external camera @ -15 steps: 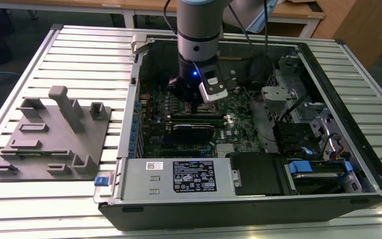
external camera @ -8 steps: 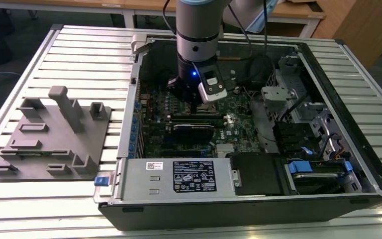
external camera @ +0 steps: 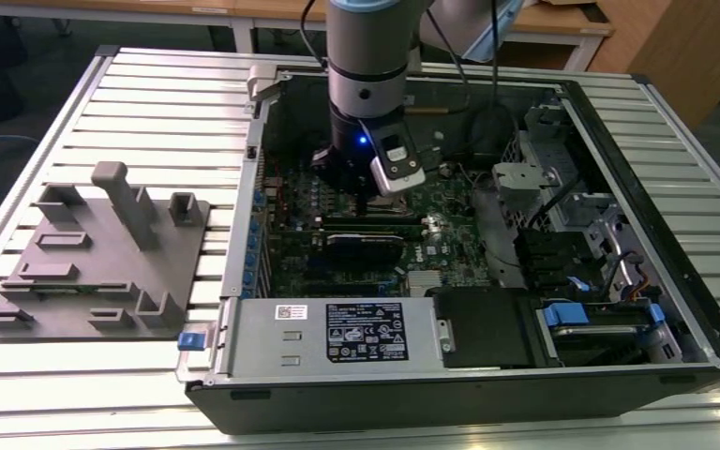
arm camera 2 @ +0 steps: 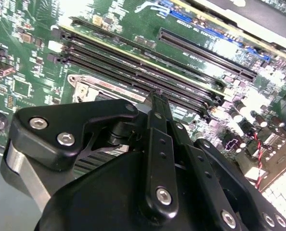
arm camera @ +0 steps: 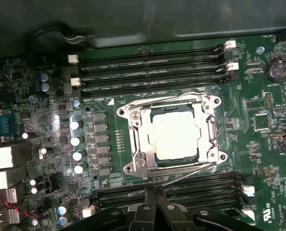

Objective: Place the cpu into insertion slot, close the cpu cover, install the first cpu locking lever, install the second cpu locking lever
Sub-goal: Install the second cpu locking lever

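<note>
While the open computer case (external camera: 486, 234) lay on the slatted table (external camera: 147, 94), the arm (external camera: 367, 56) reached down into it over the green board (arm camera: 32, 96). On that board the slot (arm camera: 133, 115) held the chip (arm camera: 174, 134), with the cover (arm camera: 208, 127) shut flat around it and a thin lever (arm camera: 191, 172) angling up along one edge. The gripper (arm camera 2: 155, 98), fingers together on nothing, hung just beside the slot, above the memory slots (arm camera: 152, 72).

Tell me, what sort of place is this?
Probably a lab or workshop for robot computer assembly. A robot arm reaches into an open computer case on a slatted metal table; a grey fixture sits beside it, and the cpu lies in its socket on the motherboard.
</note>
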You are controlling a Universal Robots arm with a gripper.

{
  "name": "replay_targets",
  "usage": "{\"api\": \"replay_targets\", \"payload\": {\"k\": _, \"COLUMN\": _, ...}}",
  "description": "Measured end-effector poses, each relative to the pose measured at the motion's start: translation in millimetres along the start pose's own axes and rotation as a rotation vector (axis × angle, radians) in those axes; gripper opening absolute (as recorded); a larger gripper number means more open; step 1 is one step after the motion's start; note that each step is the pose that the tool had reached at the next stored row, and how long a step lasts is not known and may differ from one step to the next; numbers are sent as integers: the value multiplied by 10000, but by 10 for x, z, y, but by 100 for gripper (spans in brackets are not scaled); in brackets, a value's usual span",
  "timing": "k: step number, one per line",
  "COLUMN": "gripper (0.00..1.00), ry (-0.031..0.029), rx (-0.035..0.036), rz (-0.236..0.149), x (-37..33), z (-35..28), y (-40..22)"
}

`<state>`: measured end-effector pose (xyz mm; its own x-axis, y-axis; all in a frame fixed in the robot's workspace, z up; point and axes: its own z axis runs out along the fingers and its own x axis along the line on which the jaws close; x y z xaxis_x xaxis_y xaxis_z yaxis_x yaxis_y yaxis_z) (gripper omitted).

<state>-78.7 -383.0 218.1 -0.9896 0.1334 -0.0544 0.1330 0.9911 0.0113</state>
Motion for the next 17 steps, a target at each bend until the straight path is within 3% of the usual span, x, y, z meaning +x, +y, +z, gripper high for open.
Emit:
{"api": "replay_targets", "payload": {"k": 3, "gripper": 11, "ry": 4, "rx": -20, "rz": -24, "x": 8, "z": 13, "y": 0}}
{"api": "replay_targets", "payload": {"k": 8, "gripper": 11, "ry": 15, "rx": -110, "rz": -140, "x": 12, "z": 40, "y": 11}}
{"api": "replay_targets", "payload": {"k": 17, "gripper": 11, "ry": 21, "rx": -136, "rz": -207, "x": 38, "z": 74, "y": 8}}
